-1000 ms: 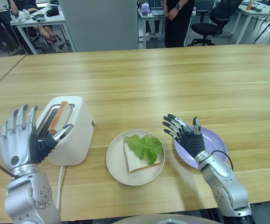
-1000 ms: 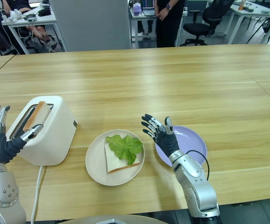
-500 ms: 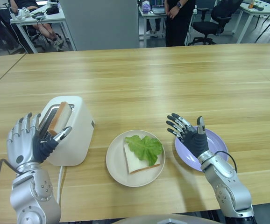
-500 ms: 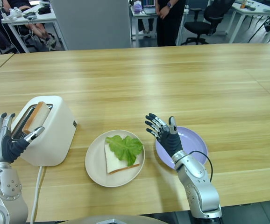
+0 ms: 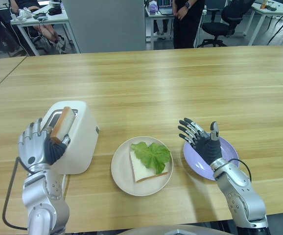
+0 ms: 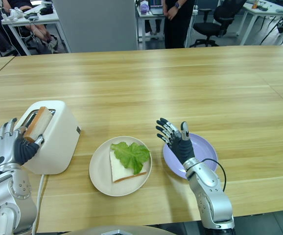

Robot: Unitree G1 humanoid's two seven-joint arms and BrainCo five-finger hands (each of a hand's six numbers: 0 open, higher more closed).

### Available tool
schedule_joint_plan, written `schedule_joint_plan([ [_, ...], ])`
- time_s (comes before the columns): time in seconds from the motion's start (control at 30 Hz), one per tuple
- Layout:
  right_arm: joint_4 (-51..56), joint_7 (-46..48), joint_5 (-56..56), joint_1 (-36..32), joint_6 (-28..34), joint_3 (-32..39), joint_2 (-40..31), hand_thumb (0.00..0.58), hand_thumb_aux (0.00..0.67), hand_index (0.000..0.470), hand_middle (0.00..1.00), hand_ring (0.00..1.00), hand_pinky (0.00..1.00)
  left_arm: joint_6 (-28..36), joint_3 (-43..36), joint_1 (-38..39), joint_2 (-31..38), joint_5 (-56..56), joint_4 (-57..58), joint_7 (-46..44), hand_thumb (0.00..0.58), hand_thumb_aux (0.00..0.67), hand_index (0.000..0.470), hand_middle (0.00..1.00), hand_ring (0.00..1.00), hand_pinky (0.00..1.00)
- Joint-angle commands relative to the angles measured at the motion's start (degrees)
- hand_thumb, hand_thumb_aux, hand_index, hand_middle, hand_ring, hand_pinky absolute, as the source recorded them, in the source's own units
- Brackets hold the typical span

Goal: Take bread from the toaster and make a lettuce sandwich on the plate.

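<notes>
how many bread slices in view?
2. One slice stands in the toaster; a second slice lies on the white plate under the lettuce. The toaster's other slot isn't fully visible, so more may be hidden.

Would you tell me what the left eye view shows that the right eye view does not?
Left eye view: the whole loop of the black cable beside the left forearm. Right eye view: a longer run of the white cord, more bare table right of the purple plate. Both: left hand at the toaster by the upright slice; lettuce on the flat slice on the white plate; right hand at the purple plate.
</notes>
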Motion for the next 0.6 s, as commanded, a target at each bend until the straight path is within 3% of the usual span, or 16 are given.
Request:
schedule_joint_plan([
  [0.03, 1.8, -0.3, -0.7, 0.2, -0.6, 0.0, 0.4, 0.000, 0.000, 0.000, 0.00, 0.00, 0.00, 0.3, -0.8, 0.1, 0.0, -0.1, -0.3, 0.1, 0.580, 0.670, 0.460, 0.00, 0.00, 0.00],
  [0.37, 3.3, -0.1, -1.7, 0.2, -1.7, 0.4, 0.9, 0.000, 0.000, 0.000, 0.00, 0.00, 0.00, -0.2, 2.3, -3.3, -2.0, -3.9, -6.3, 4.6, 0.580, 0.670, 0.460, 0.00, 0.00, 0.00],
  [0.4, 3.5, -0.1, -1.7, 0.1, -1.7, 0.4, 0.9, 0.000, 0.000, 0.000, 0.00, 0.00, 0.00, -0.2, 3.2, -4.2, -2.4, -5.4, -6.8, 5.1, 0.580, 0.670, 0.460, 0.80, 0.80, 0.80],
  [0.43, 3.7, -0.1, -1.8, 0.0, -1.8, 0.3, 1.0, 0.000, 0.000, 0.000, 0.00, 0.00, 0.00, -0.2, 4.1, -5.0, -2.7, -6.6, -7.4, 5.9, 0.580, 0.670, 0.460, 1.00, 1.00, 1.00],
  [0.6, 4.8, -0.1, -2.1, -0.5, -2.2, 0.0, 1.1, 0.000, 0.000, 0.000, 0.00, 0.00, 0.00, -0.4, 8.7, -10.6, -3.7, -12.1, -8.7, 10.4, 0.580, 0.670, 0.460, 1.00, 1.00, 1.00],
])
